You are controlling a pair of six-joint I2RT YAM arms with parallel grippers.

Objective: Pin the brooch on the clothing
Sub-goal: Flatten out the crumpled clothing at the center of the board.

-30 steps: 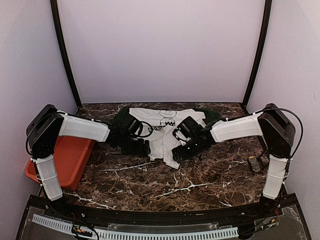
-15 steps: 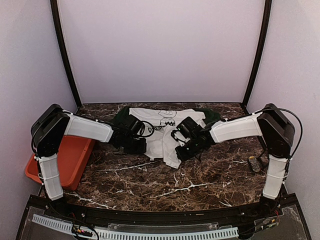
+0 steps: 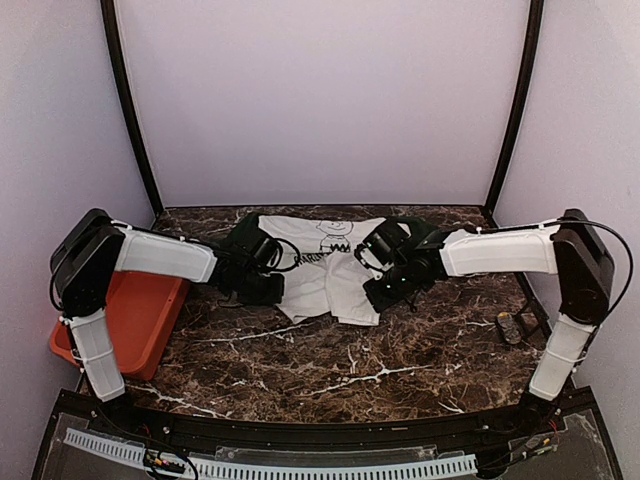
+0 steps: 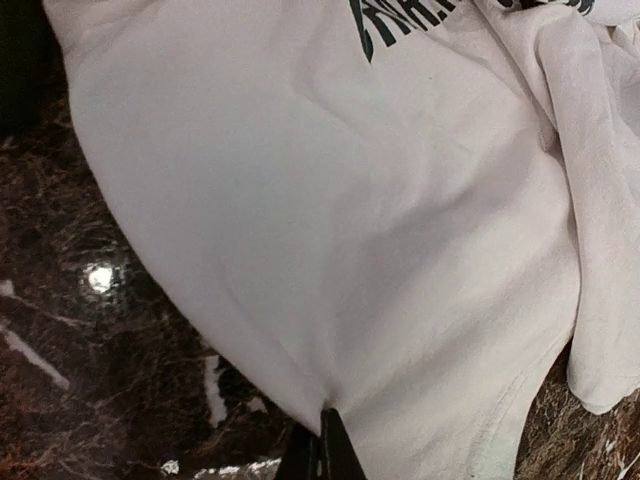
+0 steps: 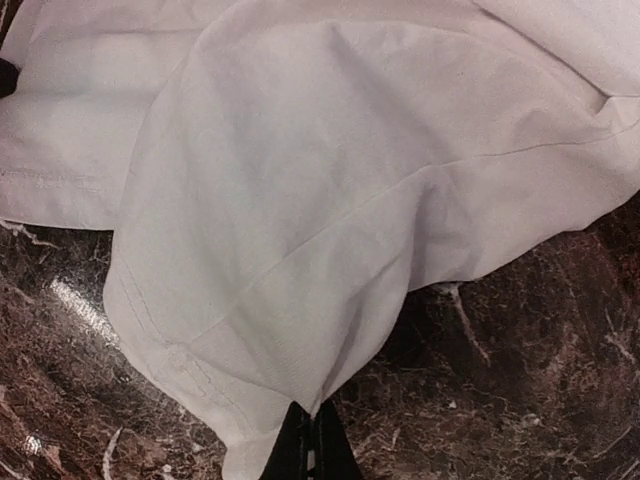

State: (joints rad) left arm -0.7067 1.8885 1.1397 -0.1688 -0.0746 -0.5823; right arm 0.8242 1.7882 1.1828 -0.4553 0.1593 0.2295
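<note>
White T-shirt (image 3: 325, 275) with dark green sleeves and collar and a black cartoon-boy print lies rumpled at the upper middle of the overhead view, on the dark brown, white-veined marble worktop (image 3: 330, 370); the left claw (image 3: 272, 292) meets its lower left edge and the right claw (image 3: 385, 293) its lower right edge; an orange plastic tray (image 3: 145, 310) sits at the worktop's left edge.

Left wrist view: the T-shirt (image 4: 330, 200) fills most of the frame, with black lettering cut off at the top; the left claw (image 4: 320, 452), at bottom centre, is pinched tight on the hem; the worktop (image 4: 80, 370) shows at lower left.

Right wrist view: folded white cloth of the T-shirt (image 5: 330, 200) covers the upper frame; the right claw (image 5: 310, 445), at bottom centre, is clamped narrow on a hanging corner of the hem; the worktop (image 5: 500, 400) shows at lower right.
</note>
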